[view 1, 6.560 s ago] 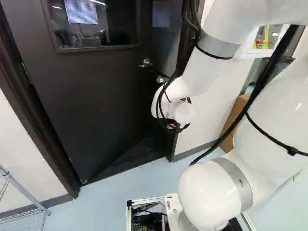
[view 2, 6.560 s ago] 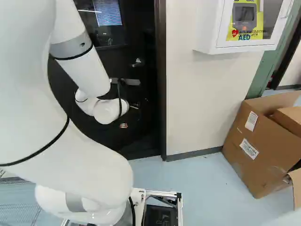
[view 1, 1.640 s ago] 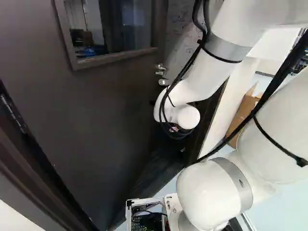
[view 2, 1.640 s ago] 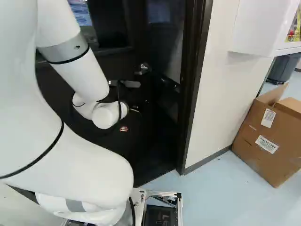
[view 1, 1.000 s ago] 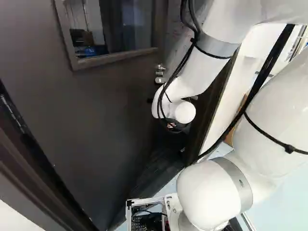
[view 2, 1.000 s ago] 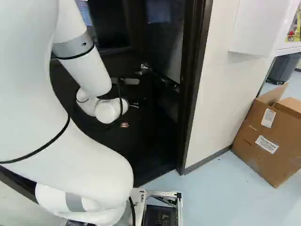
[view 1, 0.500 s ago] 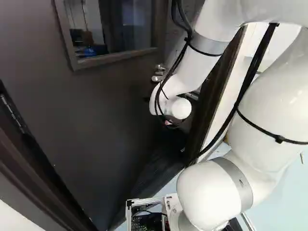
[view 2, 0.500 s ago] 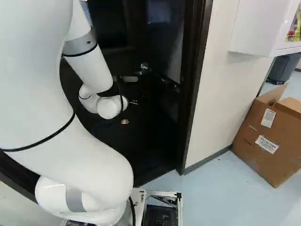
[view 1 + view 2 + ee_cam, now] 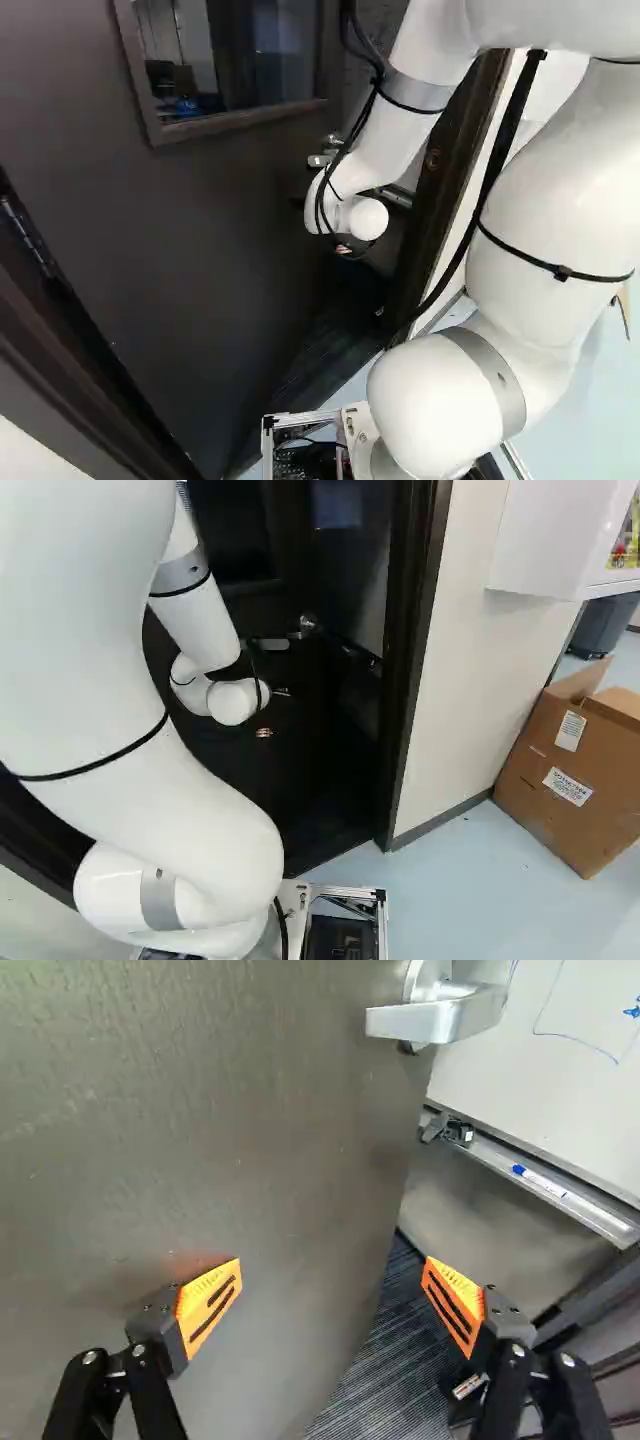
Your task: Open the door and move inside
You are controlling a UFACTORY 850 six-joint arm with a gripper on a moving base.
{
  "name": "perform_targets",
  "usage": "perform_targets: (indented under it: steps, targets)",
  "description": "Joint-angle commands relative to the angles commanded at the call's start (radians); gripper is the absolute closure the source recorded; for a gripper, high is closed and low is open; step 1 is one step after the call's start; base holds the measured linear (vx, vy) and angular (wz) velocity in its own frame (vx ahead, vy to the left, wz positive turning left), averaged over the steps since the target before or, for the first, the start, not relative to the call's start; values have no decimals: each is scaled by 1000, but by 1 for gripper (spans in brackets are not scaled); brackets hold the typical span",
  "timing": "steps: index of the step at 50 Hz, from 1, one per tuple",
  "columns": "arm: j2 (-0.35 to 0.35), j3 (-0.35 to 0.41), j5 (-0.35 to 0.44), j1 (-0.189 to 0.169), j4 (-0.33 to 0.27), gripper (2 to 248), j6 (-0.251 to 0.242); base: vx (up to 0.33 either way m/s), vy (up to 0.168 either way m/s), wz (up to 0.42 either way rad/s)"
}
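"While you have the wrist view up, how do the jaws of the black two-fingered gripper [image 9: 264, 733] stand?"

"Spread wide, with nothing pinched. One striped orange pad [image 9: 210, 1305] faces the broad dark door [image 9: 200, 250]; the other is past the door's free edge, above grey ribbed carpet [image 9: 375, 1390]. Whether the first pad touches the door, I can't tell."

"And the door itself?"

"Open, its free edge apart from the dark door frame [image 9: 405, 680]. A silver lever handle [image 9: 430, 1020] sits near that edge, ahead of the fingers and apart from them. The rectangular window [image 9: 230, 60] is higher on the same face."

"Anything beyond?"

"A white board [image 9: 590, 1080], with a metal tray [image 9: 600, 1218] along its lower edge and a blue-capped white marker [image 9: 540, 1181] in it."

"Over in my right base view, a brown cardboard box [image 9: 570, 780] stands on the pale blue floor [image 9: 450, 890], near the lower edge of the cream wall [image 9: 480, 680]."
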Motion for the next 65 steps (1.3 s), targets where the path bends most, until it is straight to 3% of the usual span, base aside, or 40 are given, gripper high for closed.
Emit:
perform_targets:
  steps: [65]
  targets:
    - [-87,-94,0,108,-71,3,0,0,0,0]
